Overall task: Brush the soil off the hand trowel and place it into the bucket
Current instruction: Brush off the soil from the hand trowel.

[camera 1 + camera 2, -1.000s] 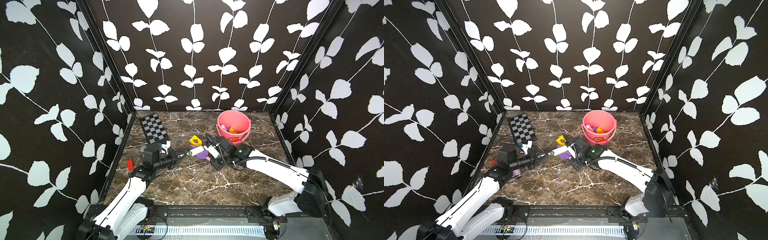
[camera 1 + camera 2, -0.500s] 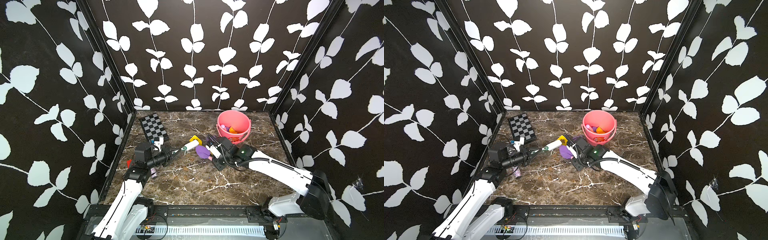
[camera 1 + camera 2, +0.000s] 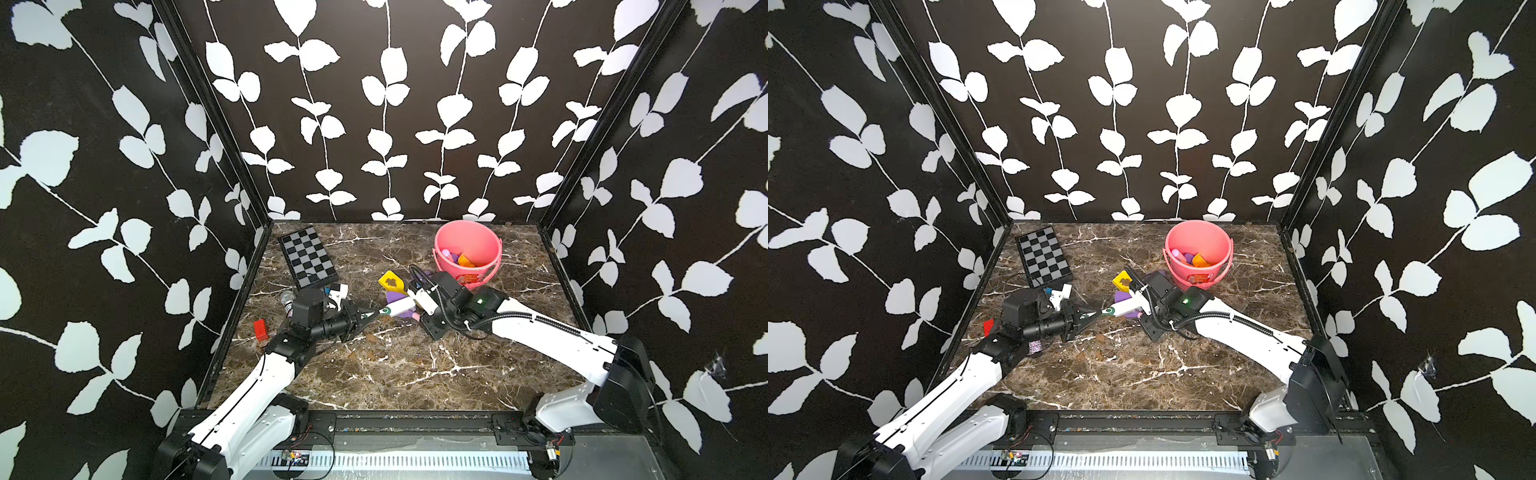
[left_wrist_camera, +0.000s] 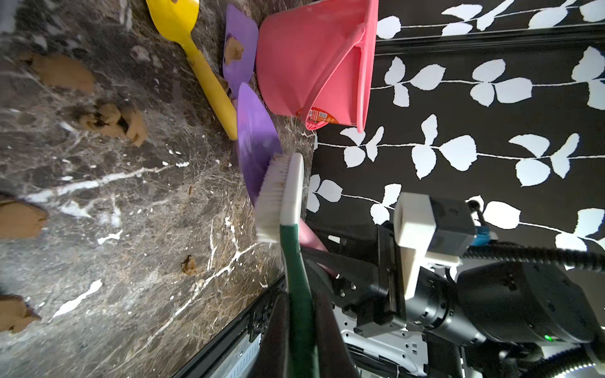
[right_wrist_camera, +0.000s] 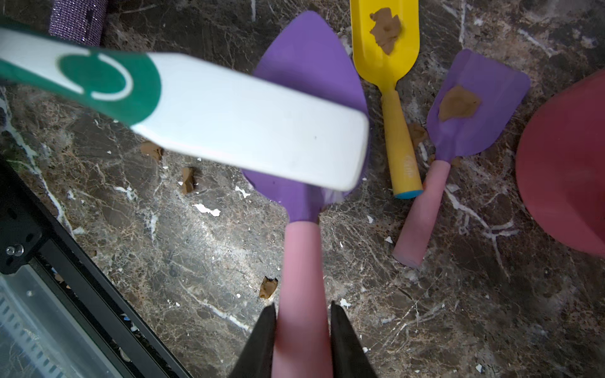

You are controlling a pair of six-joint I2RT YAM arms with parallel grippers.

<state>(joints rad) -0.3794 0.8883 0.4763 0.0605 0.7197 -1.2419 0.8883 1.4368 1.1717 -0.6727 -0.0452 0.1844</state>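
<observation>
Since half a second ago the left arm has pushed back in toward the middle of the desk (image 3: 395, 374), and the brush (image 4: 291, 203) has come across from beside the yellow trowel (image 5: 386, 49) onto the purple trowel (image 5: 302, 248).

The left gripper (image 4: 301, 314) is clamped tight on the brush's green handle. The white head reaches out ahead of it, and the bristles (image 4: 271, 196) press against the purple blade near its handle end.

The right gripper (image 5: 302, 311) is closed on the purple trowel's pink handle, one jaw on each side. In both top views that trowel (image 3: 392, 297) (image 3: 1121, 297) sits mid-desk, just in front of the bucket (image 3: 465, 232). Its long axis runs straight out from the right gripper toward the left arm, with the pointed tip leading. The brush lies crosswise over the blade.

The bucket stands upright near the back wall with coloured pieces inside. Soil (image 4: 111, 122) lies in brown clumps on the desk. One lump sits on the yellow trowel's blade and another on the second purple trowel (image 5: 474, 108); both lie flat beside the bucket.
</observation>
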